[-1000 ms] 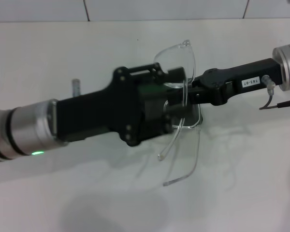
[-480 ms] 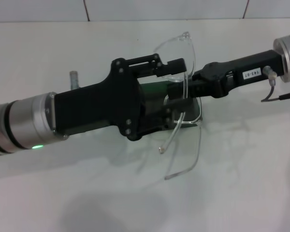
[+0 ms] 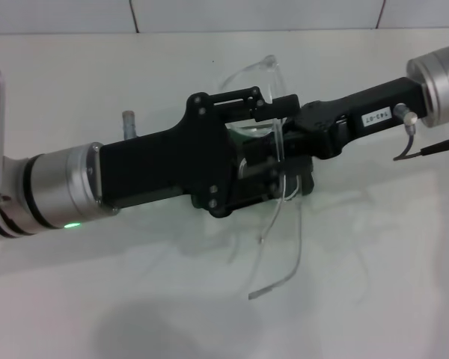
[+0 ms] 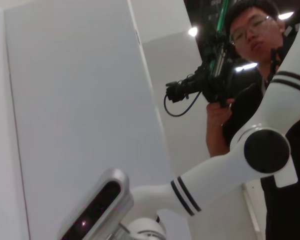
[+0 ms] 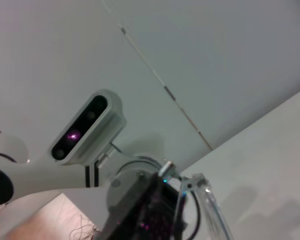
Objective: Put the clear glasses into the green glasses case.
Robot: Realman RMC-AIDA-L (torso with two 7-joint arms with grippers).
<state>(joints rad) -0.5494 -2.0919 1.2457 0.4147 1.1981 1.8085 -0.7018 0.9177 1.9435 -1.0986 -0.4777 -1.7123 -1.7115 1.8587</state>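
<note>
The clear glasses hang in the air right between the two grippers, above the white table. The lens stands up at the tip of the right gripper, which pinches it from the right side. The thin clear arms droop down below both grippers toward the table. The left gripper reaches in from the other side, its black fingers spread, one by the top of the lens. The green glasses case peeks out just under the two grippers, mostly hidden by them
</note>
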